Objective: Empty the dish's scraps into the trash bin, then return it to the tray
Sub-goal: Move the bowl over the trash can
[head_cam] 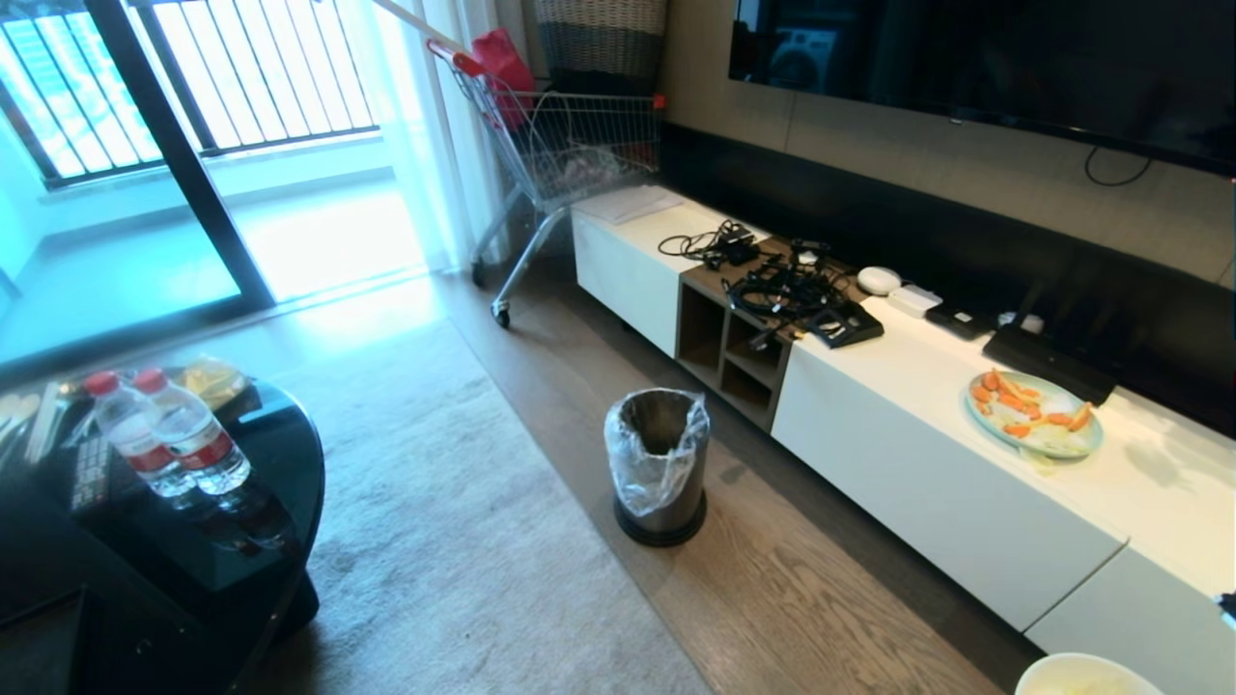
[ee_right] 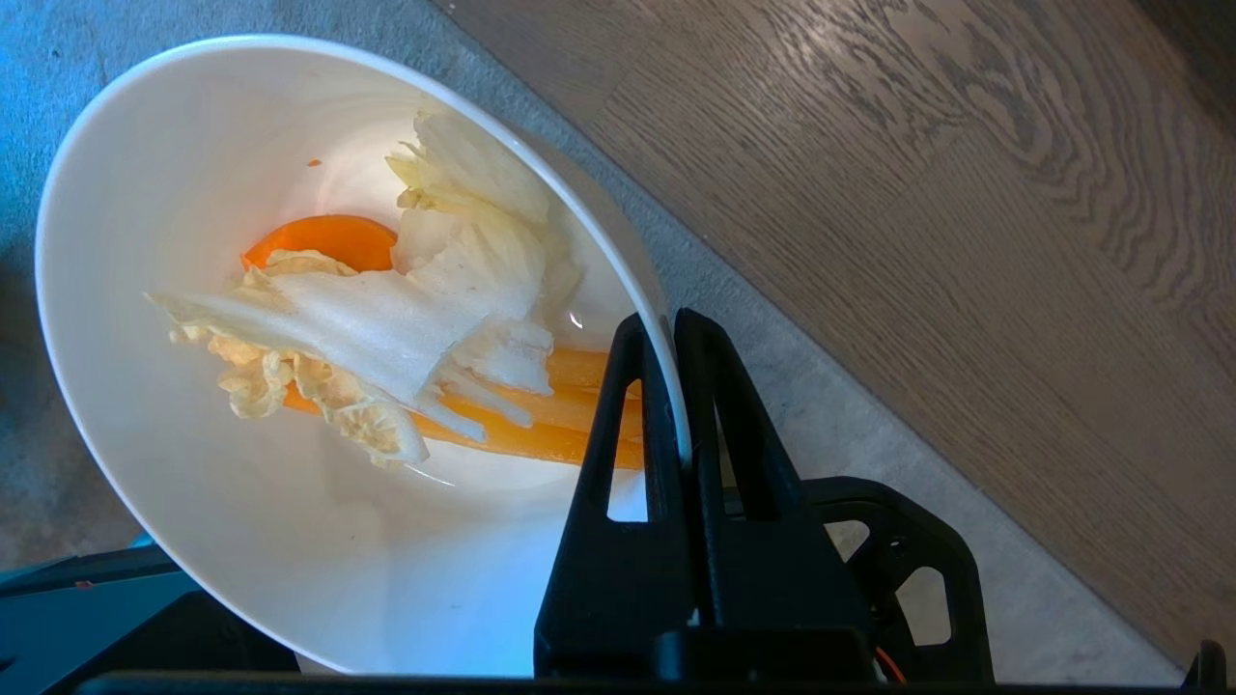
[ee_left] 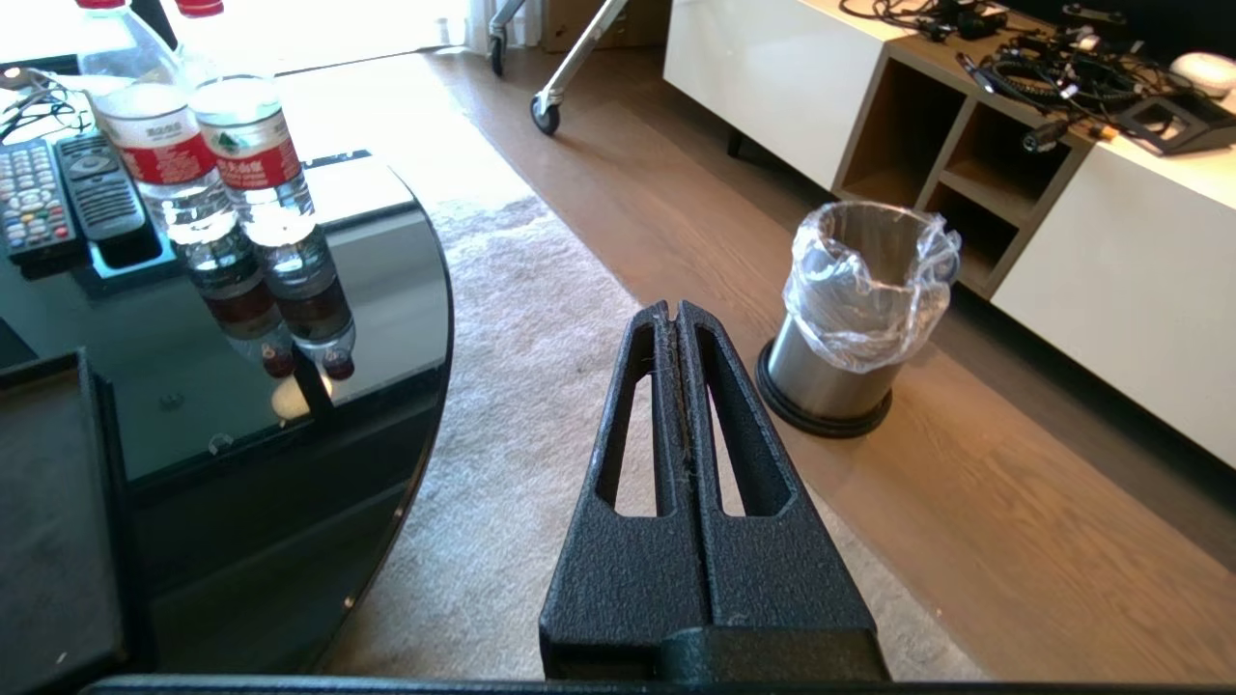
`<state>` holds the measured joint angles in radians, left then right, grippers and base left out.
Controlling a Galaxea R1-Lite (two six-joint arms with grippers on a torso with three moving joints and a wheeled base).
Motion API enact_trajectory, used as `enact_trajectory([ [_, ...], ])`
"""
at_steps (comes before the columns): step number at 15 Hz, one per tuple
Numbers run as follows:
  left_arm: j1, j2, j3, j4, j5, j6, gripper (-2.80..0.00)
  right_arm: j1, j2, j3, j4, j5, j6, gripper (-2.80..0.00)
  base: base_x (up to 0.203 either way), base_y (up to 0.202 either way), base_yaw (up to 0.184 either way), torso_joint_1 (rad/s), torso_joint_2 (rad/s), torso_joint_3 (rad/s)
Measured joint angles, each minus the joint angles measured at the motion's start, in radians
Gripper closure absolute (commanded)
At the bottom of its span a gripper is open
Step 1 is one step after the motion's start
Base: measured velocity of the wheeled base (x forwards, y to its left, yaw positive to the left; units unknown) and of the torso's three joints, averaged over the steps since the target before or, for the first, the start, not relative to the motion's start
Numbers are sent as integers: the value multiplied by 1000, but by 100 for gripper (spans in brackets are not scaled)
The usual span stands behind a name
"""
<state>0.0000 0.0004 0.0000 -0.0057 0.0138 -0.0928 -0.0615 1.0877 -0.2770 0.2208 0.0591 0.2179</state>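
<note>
My right gripper point(ee_right: 661, 323) is shut on the rim of the dish point(ee_right: 193, 502), a deep cream-white bowl held over the rug's edge. Inside it lie the scraps point(ee_right: 386, 328), pale cabbage leaves and orange slices. In the head view only the rim of the dish point(head_cam: 1086, 674) shows, at the bottom right. The trash bin point(head_cam: 657, 463), brushed metal with a clear liner, stands on the wood floor ahead, apart from the dish. My left gripper point(ee_left: 673, 311) hangs shut and empty above the rug, pointing toward the trash bin point(ee_left: 864, 309). A corner of the black tray point(ee_left: 48, 521) sits on the dark table.
A dark glass table point(head_cam: 241, 541) at the left carries two water bottles point(head_cam: 169, 434) and remote controls point(ee_left: 58, 193). A long white cabinet point(head_cam: 917, 463) on the right bears a pale-blue plate of orange slices point(head_cam: 1033, 410) and tangled cables point(head_cam: 787, 285). A shopping cart point(head_cam: 570, 145) stands at the back.
</note>
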Motion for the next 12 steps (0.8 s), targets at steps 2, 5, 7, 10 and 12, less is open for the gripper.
enact_trajectory([
  [2, 0, 0, 0, 0, 0, 0, 0, 0, 0, 0, 0, 0, 0, 0, 192, 0, 0, 0, -1, 4],
  [5, 0, 0, 0, 0, -1, 0, 0, 0, 0, -1, 0, 0, 0, 0, 186, 0, 3, 1, 5, 1],
  [7, 0, 0, 0, 0, -1, 0, 0, 0, 0, -1, 0, 0, 0, 0, 181, 0, 1, 0, 2, 2],
  [10, 0, 0, 0, 0, 0, 1, 0, 0, 0, -1, -1, 0, -1, 0, 183, 0, 0, 3, 3, 3],
  [12, 0, 0, 0, 0, 0, 0, 0, 0, 0, -2, -1, 0, -1, 0, 162, 0, 5, 2, 5, 2],
])
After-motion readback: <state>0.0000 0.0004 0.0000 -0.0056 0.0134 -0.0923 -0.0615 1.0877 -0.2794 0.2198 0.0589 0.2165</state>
